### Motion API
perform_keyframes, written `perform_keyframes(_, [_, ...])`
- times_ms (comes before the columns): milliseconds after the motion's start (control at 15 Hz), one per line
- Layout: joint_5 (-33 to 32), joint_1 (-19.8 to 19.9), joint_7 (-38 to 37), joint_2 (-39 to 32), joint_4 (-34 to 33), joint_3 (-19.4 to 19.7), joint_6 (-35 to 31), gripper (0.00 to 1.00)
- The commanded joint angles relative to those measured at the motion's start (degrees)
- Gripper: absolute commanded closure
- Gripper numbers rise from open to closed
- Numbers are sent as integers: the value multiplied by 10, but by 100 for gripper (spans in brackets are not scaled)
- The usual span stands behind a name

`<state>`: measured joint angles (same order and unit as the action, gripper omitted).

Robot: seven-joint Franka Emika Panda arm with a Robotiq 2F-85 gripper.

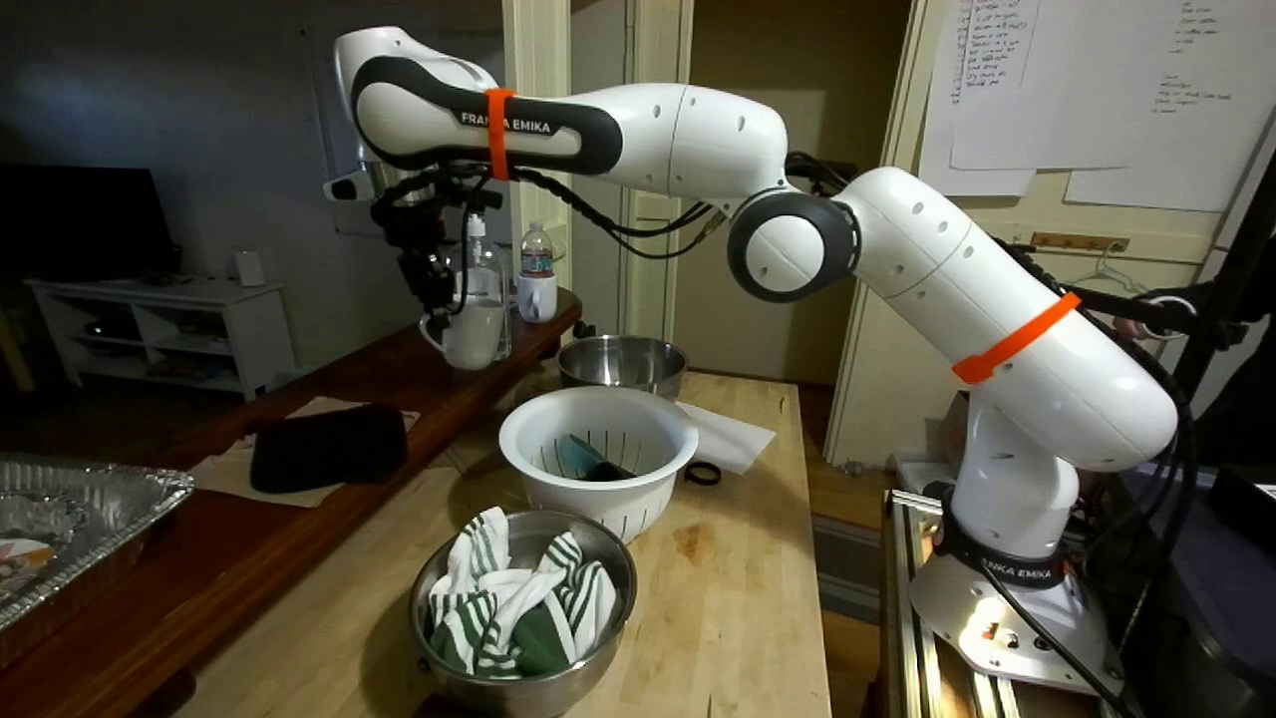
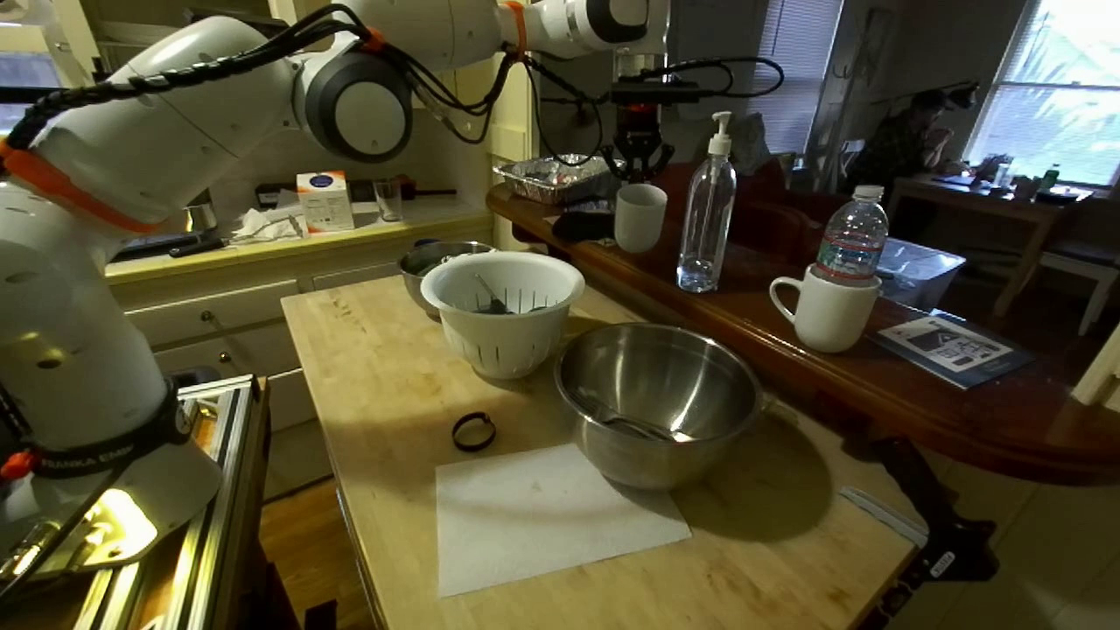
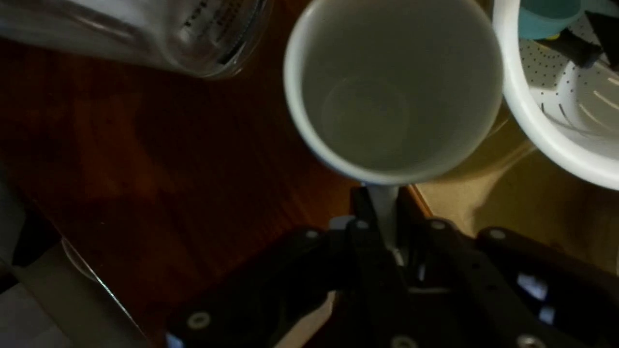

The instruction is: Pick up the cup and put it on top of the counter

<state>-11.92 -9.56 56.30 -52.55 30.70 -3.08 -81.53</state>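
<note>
- The pincer [image 3: 382, 215] was clamped on the handle [image 3: 385, 203] of the white cup [image 3: 392, 96], its fingers [image 3: 361, 208] on both sides; that thin strip likely suited the narrow grip better than the wide body, which stuck out beside the fingers, mouth upward.
- The cup was below the pincer and over the dark counter [image 3: 193, 169], near the front edge; whether its base touched the wood could not be told. Setting it down seemed the step in hand.
- Held from one side, the cup could well tip if the handle turned between the fingers, so a level release was called for.
- The pump bottle [image 2: 705, 223] stood near the pincer, with a mug [image 2: 831, 319] holding a water bottle [image 2: 849, 241] farther off the same way; a swing there seemed to risk a knock.
- The counter's front edge ran close under the pincer; past it, lower down, was the pale table [image 1: 738, 578] with the colander [image 2: 507, 341], so a slip that way could mean a fall.
- Most room seemed to lie inward, left of the pincer in the wrist view, between the counter's two edges.
</note>
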Motion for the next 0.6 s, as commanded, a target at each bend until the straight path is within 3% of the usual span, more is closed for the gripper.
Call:
perform_keyframes(0, [-44, -21, 82, 1, 2, 16, 35, 96])
perform_keyframes(533, [-162, -87, 194, -39, -14, 64, 42, 96])
